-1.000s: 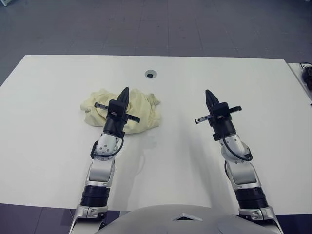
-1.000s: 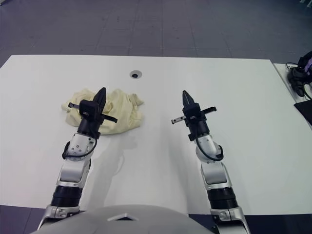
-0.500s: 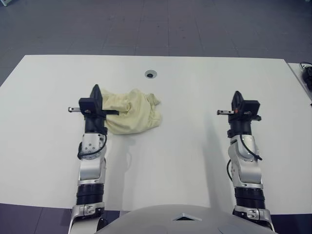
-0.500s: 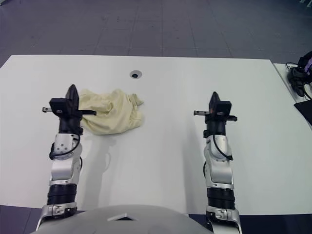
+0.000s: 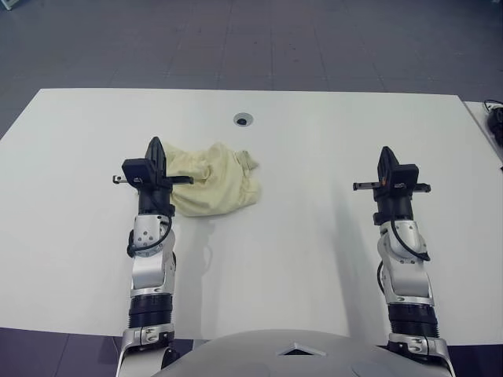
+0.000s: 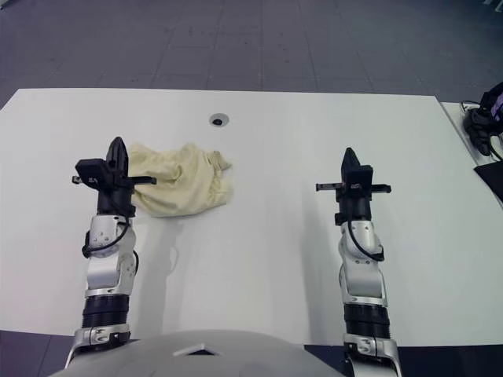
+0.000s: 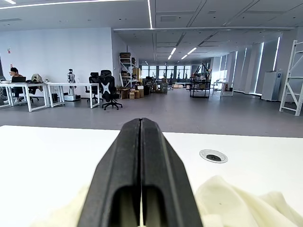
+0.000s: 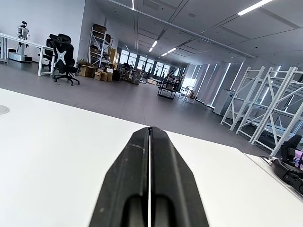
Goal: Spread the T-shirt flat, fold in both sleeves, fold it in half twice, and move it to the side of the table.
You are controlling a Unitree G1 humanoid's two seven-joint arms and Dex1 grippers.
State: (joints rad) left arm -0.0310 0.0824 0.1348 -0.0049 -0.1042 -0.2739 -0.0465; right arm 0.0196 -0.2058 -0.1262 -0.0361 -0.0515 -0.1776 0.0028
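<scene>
A pale yellow T-shirt [image 5: 212, 177] lies crumpled in a heap on the white table [image 5: 299, 236], left of the middle and toward the far side. My left gripper [image 5: 155, 146] is shut and points away from me, standing over the heap's left edge; its closed fingers [image 7: 140, 156] show with yellow cloth [image 7: 236, 203] below them. My right gripper [image 5: 385, 152] is shut with nothing in it, raised over bare table on the right side, far from the shirt. In the right wrist view the closed fingers [image 8: 149, 161] point across the table.
A round cable grommet [image 5: 243, 119] is set in the table beyond the shirt. Dark cables and gear [image 6: 481, 118] lie on a neighbouring surface past the right edge. Bare tabletop stretches between the arms and along the front.
A second ago both arms angled inward, the left gripper over the shirt's middle. Both swung outward and now point straight ahead. The shirt's left part is now hidden by the left gripper.
</scene>
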